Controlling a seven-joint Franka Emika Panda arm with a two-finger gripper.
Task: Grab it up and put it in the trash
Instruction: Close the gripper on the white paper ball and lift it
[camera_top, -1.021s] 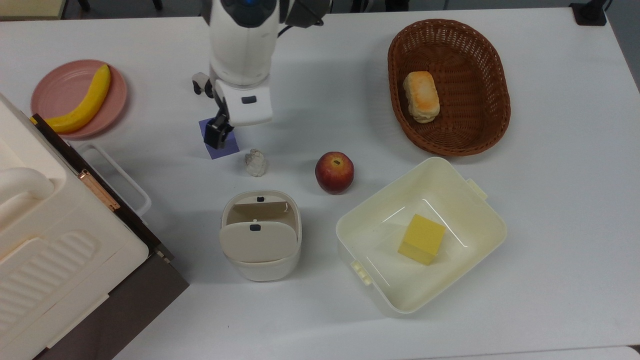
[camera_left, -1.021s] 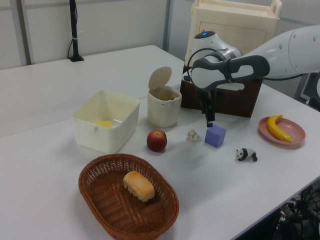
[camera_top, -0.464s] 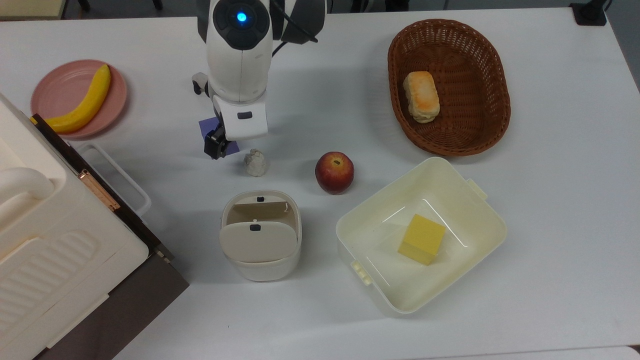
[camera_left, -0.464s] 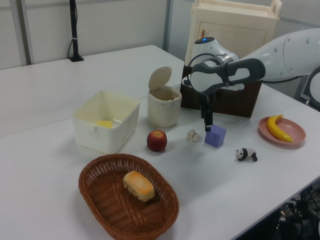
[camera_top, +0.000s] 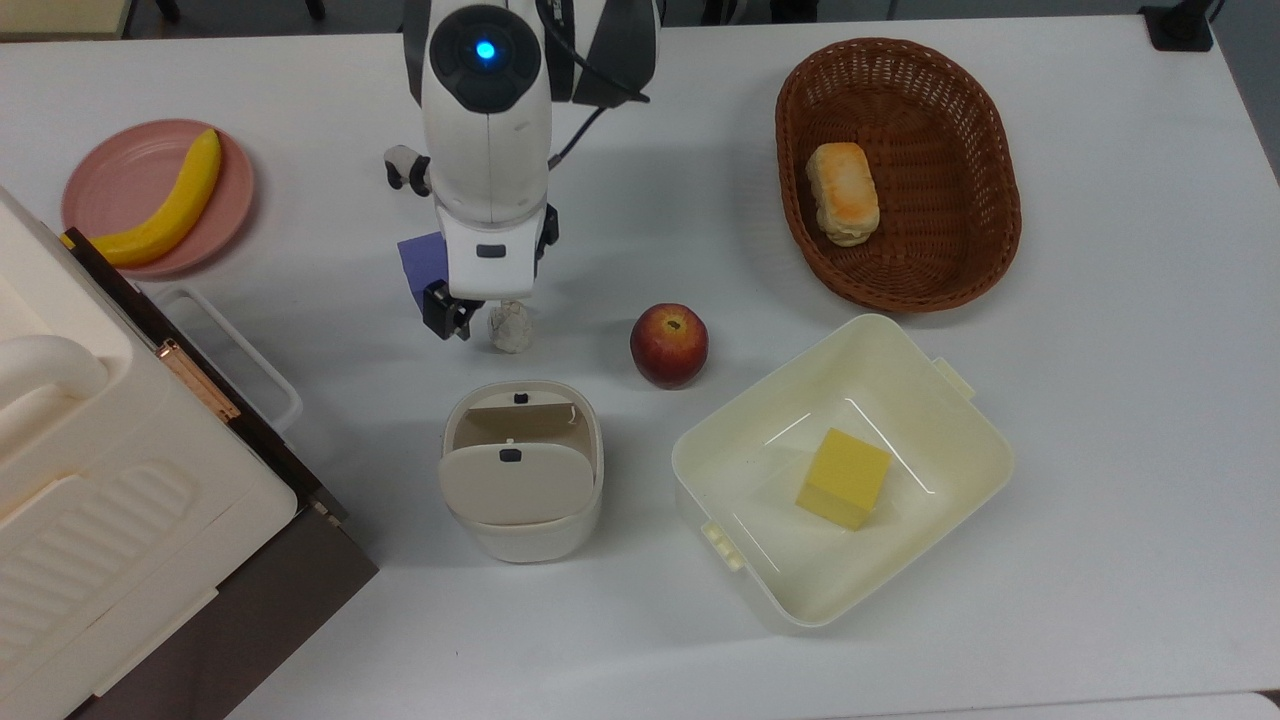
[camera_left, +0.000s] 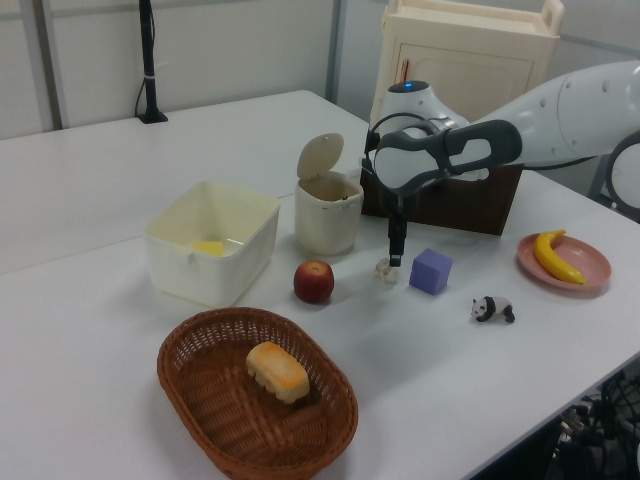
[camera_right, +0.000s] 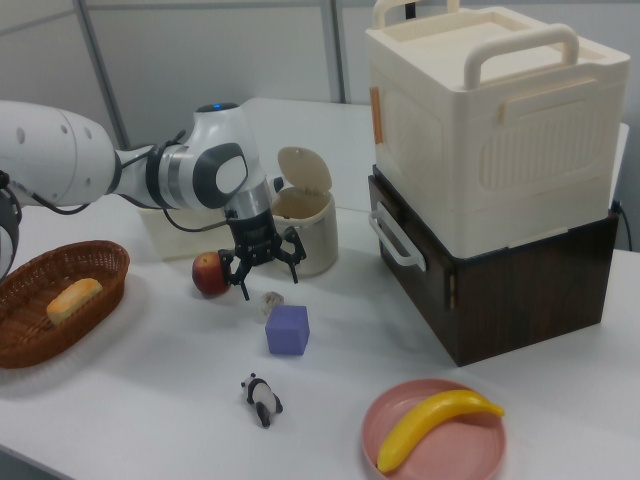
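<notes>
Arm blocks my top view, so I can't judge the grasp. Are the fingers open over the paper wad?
Observer: Open. In the right view the gripper hangs spread over the paper wad, with its tips just above it and not gripping.
Operator: Is the trash lid up?
Observer: Yes. In the left view the lid stands upright off the trash bin, leaving the mouth open.

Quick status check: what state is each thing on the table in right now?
gripper: open, above the paper wad
paper wad: on the table, not gripped
bin: upright, lid open
tub: open, yellow block inside
basket: holds bread
plate: holds banana
apple: upright
</notes>
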